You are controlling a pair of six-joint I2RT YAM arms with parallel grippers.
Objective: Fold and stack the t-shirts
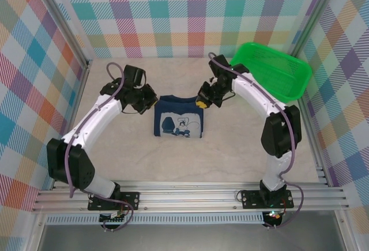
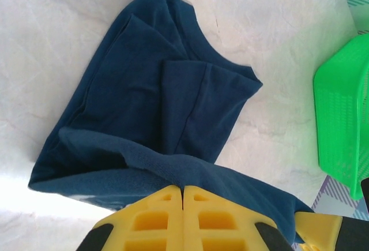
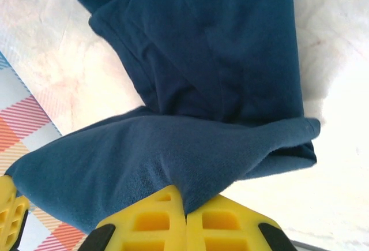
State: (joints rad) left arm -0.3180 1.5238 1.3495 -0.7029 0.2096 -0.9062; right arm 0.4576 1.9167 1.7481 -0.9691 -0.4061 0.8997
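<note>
The t-shirt (image 1: 177, 118) lay between my left tool (image 1: 154, 104) and right tool (image 1: 200, 103), each clenched on a far corner.

1. No writing, brand, number or sign can be read in any of the views
2. The only marking is the white cartoon print (image 1: 181, 127) on the dark navy t-shirt (image 1: 173, 105), seen from the top camera; it is a picture, and it is too small to tell whether any lettering goes with it
</note>
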